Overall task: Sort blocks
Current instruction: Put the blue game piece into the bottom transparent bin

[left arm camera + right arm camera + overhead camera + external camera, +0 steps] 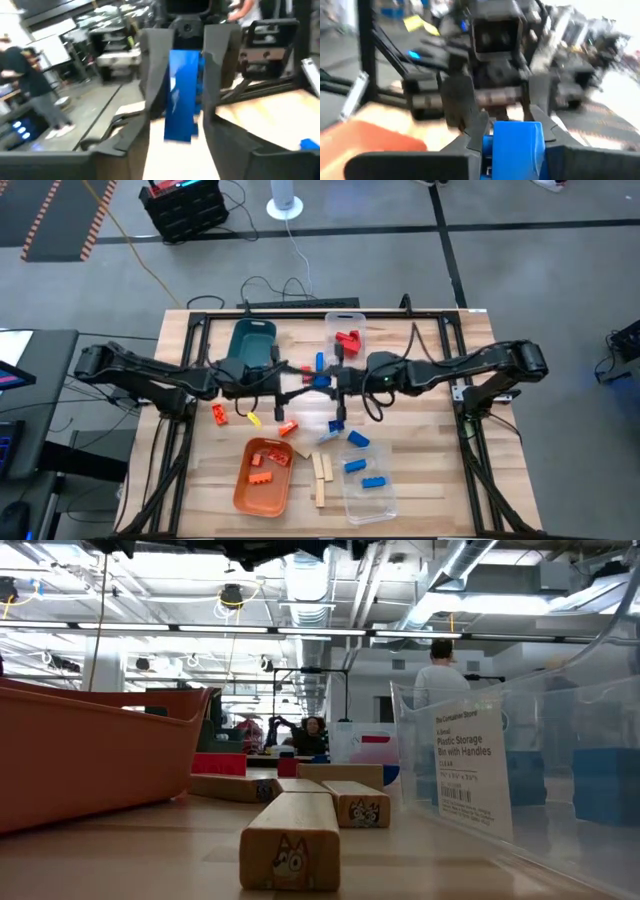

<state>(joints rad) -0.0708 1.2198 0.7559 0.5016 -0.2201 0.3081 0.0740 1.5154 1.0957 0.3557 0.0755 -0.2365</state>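
Meeting above the bench (420, 430) middle, both grippers flank one blue brick (320, 363). Right gripper (512, 145) fingers pinch it — left gripper (182, 107) fingers stand slightly apart around it, grip unclear.

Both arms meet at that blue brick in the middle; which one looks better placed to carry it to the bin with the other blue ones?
Likely the right: its tool flanks the blue brick, and the clear bin lies on its side.

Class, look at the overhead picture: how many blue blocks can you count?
At least 5: three in the clear bin at and, and one held up between the two arms at mid-table, and another on the table. Others may be hidden beneath the arms.
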